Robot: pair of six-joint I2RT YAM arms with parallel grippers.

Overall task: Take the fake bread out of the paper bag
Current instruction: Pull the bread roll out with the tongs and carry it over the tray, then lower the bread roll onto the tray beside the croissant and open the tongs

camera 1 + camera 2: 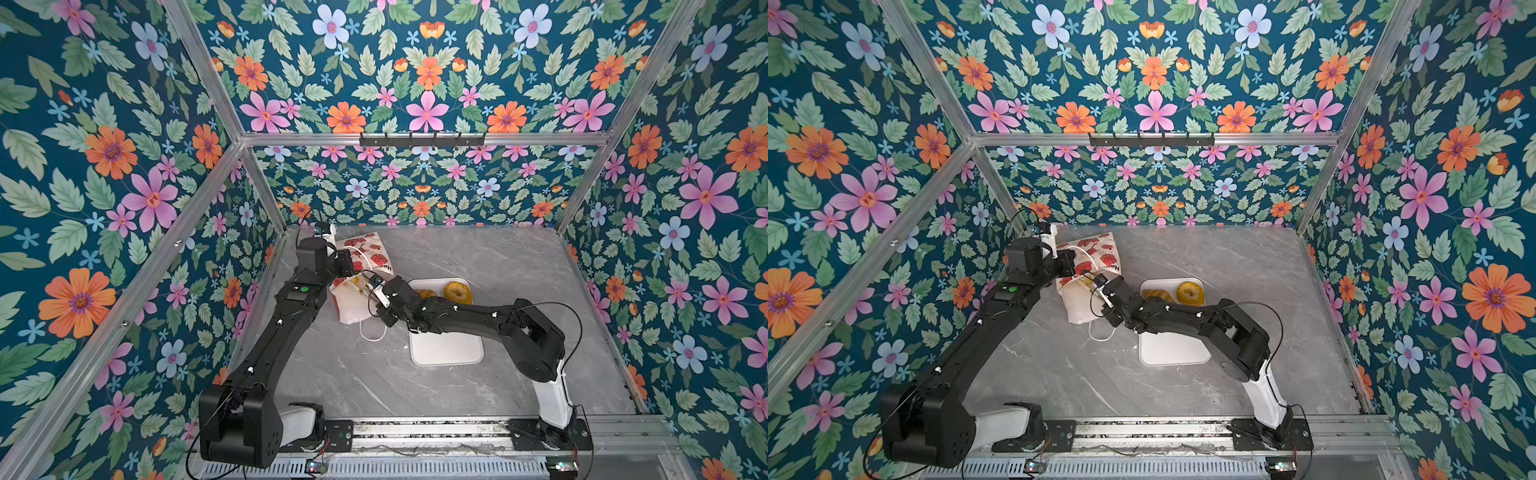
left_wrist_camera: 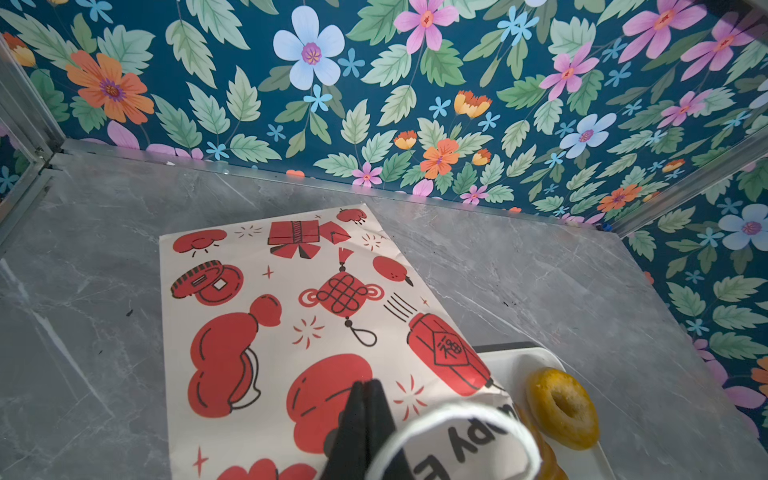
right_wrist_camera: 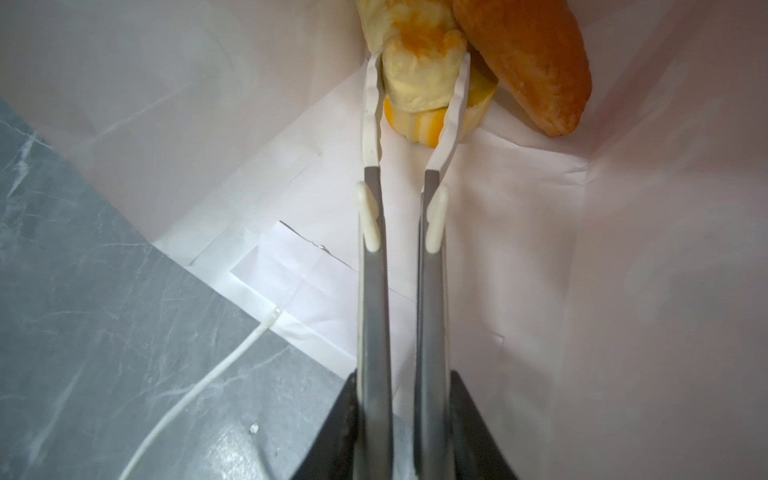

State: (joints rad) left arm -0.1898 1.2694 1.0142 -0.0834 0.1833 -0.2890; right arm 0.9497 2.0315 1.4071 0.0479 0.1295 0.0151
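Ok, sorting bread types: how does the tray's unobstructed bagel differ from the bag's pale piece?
The bagel is a golden ring; the pale piece is creamy, no hole showing. The bagel lies free on the tray; the right tool pinches the pale piece. Both are toy bread.

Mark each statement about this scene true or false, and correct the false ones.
1. The bag lies on its side on the table. True.
2. The tray is empty. False: a bagel lies on it.
3. The right gripper grips bread directly. False: it holds tongs.
4. The tongs' tips pinch a pale pastry inside the bag. True.
5. The left gripper is open. False: its jaws are shut.
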